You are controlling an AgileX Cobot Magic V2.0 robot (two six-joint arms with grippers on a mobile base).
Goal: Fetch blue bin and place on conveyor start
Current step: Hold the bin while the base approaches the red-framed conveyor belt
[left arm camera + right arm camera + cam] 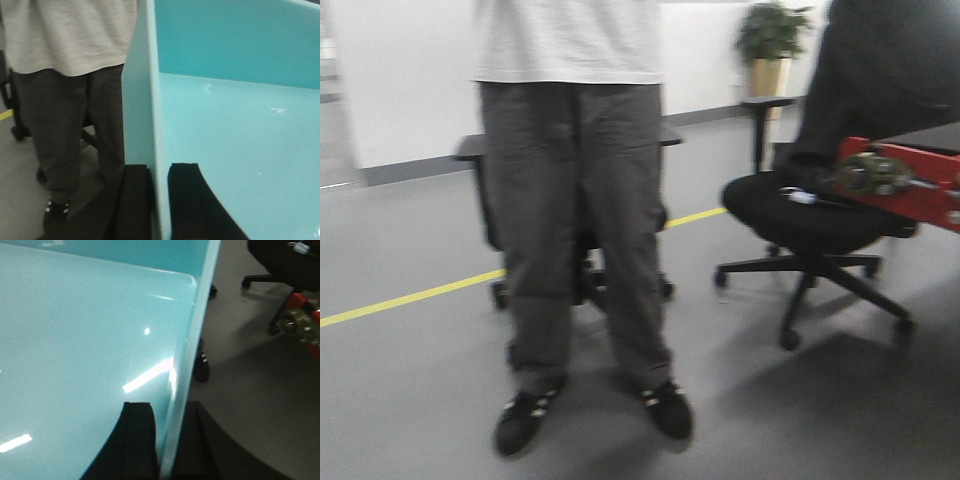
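Bin (225, 130) pale turquoise, seemingly glossy inside

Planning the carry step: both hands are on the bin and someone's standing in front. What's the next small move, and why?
Probably turn the base slightly right. The left hand and right hand each clamp a wall of the blue bin. A person stands straight ahead, while the red-framed conveyor start sits to the right, beside an office chair.
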